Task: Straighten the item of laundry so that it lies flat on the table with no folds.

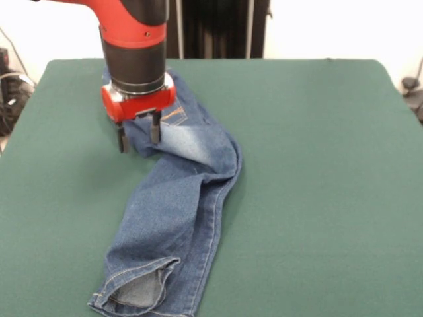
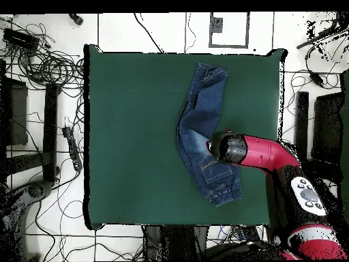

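The item of laundry (image 1: 178, 205), a small pair of blue jeans, lies on the green table (image 1: 317, 165) bent at the seat. Its legs are stacked one over the other, and the cuffs (image 1: 135, 290) reach the near edge. My gripper (image 1: 139, 137) hangs over the left edge of the seat, just below the orange-stitched pocket. It is open: one finger (image 1: 123, 140) is over the green cloth beside the denim, the other (image 1: 155, 129) over the denim. In the overhead view the jeans (image 2: 200, 116) curve along the table (image 2: 136, 136), and the arm's end (image 2: 230, 149) covers the gripper.
Tangled cables (image 2: 48, 68) and dark stands (image 2: 51, 129) lie on the floor along one side of the table. More dark gear (image 2: 326, 129) stands beside the arm's side. A black curtain (image 1: 218, 30) hangs behind the table.
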Available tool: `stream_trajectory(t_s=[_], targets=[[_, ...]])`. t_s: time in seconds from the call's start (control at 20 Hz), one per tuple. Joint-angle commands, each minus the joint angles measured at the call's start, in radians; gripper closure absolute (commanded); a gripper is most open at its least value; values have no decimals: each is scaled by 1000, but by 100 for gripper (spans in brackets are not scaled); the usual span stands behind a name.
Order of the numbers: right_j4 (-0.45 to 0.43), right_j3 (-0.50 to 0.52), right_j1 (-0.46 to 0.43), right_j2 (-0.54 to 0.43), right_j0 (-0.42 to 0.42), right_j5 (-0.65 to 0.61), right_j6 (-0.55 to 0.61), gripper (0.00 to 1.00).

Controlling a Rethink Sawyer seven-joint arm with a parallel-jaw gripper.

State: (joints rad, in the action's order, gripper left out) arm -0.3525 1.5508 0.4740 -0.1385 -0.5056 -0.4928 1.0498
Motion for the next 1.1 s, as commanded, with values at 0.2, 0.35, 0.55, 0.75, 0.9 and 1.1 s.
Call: stream_trajectory(t_s=[0.2, 0.35, 0.55, 0.75, 0.9, 1.1], targets=[[24, -68, -137, -16, 97, -185, 122, 0], [29, -128, -182, 9, 125, -231, 139, 0], [35, -206, -253, 26, 148, -253, 163, 0], [42, -247, -285, 35, 161, -263, 177, 0], [47, -273, -301, 48, 174, -274, 188, 100], [54, -308, -321, 49, 188, -290, 195, 100]])
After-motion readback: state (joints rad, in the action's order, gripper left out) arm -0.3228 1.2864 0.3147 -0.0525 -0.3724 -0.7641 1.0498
